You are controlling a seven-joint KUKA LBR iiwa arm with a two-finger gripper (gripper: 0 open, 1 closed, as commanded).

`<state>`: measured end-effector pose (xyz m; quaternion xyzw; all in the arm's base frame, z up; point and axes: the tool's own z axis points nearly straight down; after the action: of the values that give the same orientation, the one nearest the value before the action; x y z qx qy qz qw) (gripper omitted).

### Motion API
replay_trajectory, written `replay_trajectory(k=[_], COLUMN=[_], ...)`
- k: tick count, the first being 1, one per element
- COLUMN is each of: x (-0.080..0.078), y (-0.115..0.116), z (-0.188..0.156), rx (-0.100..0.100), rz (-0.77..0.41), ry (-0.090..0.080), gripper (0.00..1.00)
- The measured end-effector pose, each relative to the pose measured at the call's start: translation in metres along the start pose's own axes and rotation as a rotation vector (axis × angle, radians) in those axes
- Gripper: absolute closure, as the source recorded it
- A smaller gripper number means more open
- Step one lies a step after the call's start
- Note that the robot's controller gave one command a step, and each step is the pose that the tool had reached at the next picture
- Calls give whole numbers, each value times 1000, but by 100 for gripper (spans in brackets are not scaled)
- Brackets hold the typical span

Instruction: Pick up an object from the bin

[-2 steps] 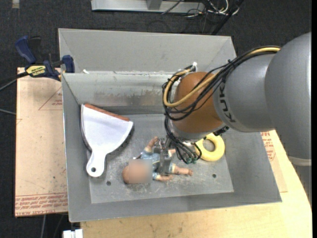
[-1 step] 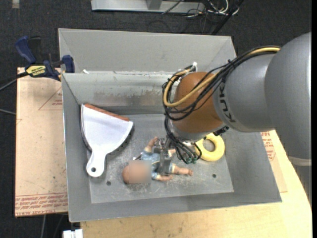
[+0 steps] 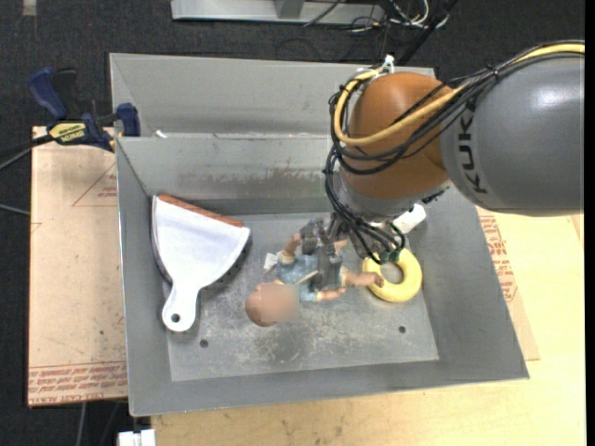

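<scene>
A grey metal bin (image 3: 279, 360) with sloped walls takes up the middle of the frame. The grey robot arm (image 3: 530, 137) comes in from the upper right. Its wrist carries a rounded orange-brown cover (image 3: 395, 128) wrapped with black and yellow cables (image 3: 346, 119).

Below that cover, just right of the bin's centre, the dark metal end effector (image 3: 323, 254) is lowered onto the bin floor. It sits directly on a small plastic doll (image 3: 299, 275) with a pale blue body and flesh-coloured limbs. The doll lies flat, its round pinkish head (image 3: 268, 305) pointing to the lower left and its legs stretching right. The end effector's tip overlaps the doll's torso. Whether it is released or clenched on the doll cannot be told, because tip and doll merge together there.

Just right of the doll, touching or nearly touching its legs, lies a flat yellow ring (image 3: 406, 286). A small white object (image 3: 412, 218) shows near the right wall, partly under the wrist. In the left half of the bin, well apart from the end effector, a white plastic scoop (image 3: 200, 244) with a reddish-brown back edge lies with its short holed handle pointing to the lower left.
</scene>
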<state>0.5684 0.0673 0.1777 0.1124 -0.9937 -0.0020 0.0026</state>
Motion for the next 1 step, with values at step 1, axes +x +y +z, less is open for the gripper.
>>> replay_trajectory(k=[1], x=[0], y=[0], z=[0], rx=[0], rz=[0], ry=[0], gripper=[100])
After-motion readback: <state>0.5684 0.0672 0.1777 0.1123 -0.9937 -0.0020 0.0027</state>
